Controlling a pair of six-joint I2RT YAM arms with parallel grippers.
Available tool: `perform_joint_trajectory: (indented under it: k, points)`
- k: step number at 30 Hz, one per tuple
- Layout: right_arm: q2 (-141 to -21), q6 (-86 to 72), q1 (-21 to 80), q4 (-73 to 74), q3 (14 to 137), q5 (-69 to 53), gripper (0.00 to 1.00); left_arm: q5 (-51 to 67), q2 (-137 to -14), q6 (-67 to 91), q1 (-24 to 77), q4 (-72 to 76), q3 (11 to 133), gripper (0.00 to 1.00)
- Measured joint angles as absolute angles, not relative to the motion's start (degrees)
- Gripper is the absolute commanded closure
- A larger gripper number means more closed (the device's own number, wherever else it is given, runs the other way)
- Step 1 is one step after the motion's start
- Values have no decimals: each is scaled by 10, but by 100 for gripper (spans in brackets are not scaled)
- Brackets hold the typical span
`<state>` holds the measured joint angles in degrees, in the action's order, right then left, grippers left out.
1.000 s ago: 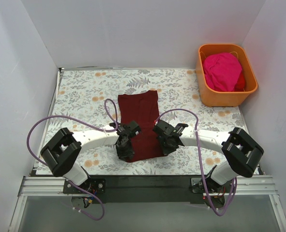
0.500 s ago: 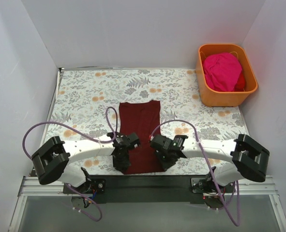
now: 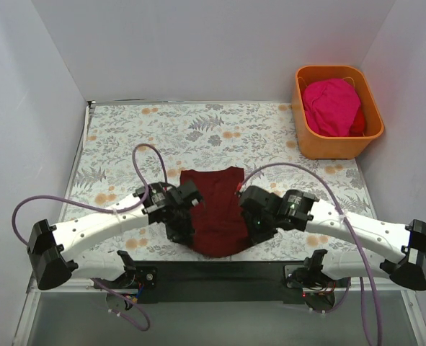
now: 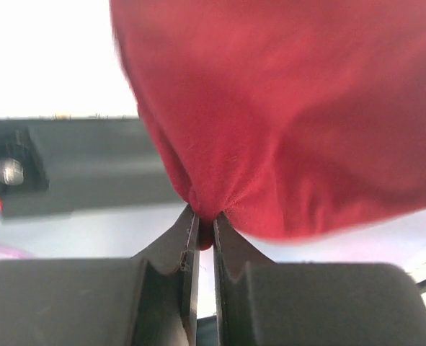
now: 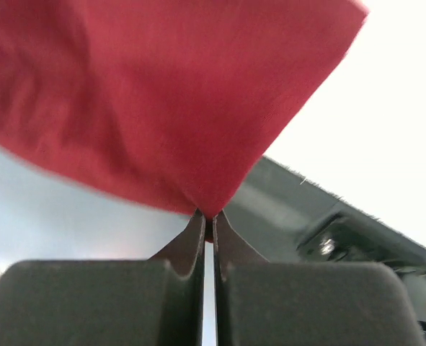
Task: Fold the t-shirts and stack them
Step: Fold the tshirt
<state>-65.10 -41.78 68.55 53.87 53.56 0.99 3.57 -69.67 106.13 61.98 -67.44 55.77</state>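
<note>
My left gripper (image 4: 204,229) and right gripper (image 5: 206,225) each pinch a near corner of the maroon t-shirt (image 3: 213,205), lifted above the bench (image 3: 126,137).

And we're looking at a robotics lab test cell, no mistaking it for a home. Plain white panels (image 3: 198,47) wall the workspace in on three sides, bare and windowless. The table (image 3: 126,137) wears a floral printed cover, the one homely touch, but along its near edge runs a black mounting plate (image 3: 220,281) on aluminium rail, with two white-and-black robot arms bolted to it. Purple cables (image 3: 47,205) loop loose from the arm on the left, wiring exposed at the bases. In the far right corner sits an orange plastic tub (image 3: 335,144) of laundry, staged like a test prop rather than housework.
</note>
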Motion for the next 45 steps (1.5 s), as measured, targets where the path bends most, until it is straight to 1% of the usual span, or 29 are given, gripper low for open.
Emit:
perform_joint_trajectory:
  k: [4, 9, 22, 29, 38, 45]
  points:
    - [-665, -368, 595, 564, 613, 44, 99, 18, -723, 992, 525, -674, 637, 100]
    - [-714, -306, 529, 576, 682, 68, 99, 15, -774, 925, 472, -658, 682, 100]
    - [-829, -195, 457, 594, 814, 68, 99, 41, -802, 841, 369, -616, 709, 100]
    - [-905, -146, 406, 595, 885, 44, 99, 63, -843, 806, 307, -584, 721, 100]
    - [-1005, -110, 365, 582, 920, 8, 99, 86, -918, 773, 255, -540, 722, 100]
    - [-1048, -94, 347, 564, 933, -15, 99, 93, -971, 762, 234, -504, 723, 100]
